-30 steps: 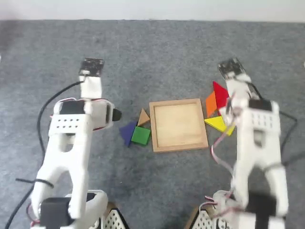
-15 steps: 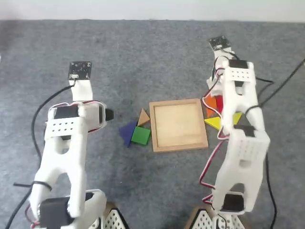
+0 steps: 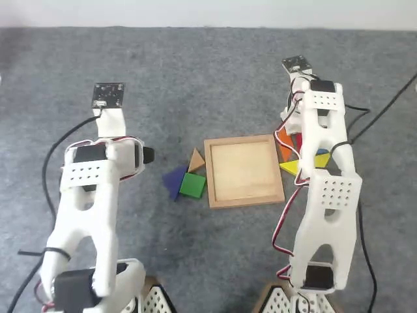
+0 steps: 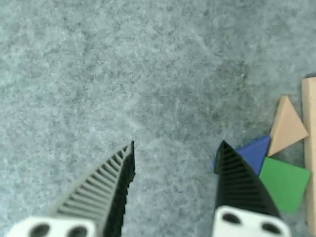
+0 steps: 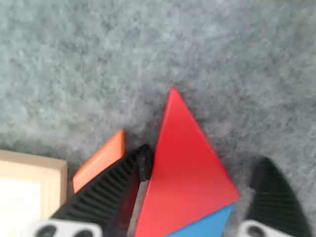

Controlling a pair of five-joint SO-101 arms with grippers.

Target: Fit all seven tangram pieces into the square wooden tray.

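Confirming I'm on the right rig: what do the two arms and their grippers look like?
The left arm and right arm are white plastic with perforated panels, trailing black cables and red-and-white wires. The left gripper and right gripper are black, ribbed and pointed, on white bases.

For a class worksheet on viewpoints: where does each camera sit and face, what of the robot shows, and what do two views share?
High view: fixed above the table, facing down; both arms flank the wooden tray.
Left wrist view: on the left wrist, facing down; open left gripper near the green square.
Right wrist view: on the right wrist, facing down; open right gripper astride the red triangle.
Shared: high and left wrist views both show the green square.
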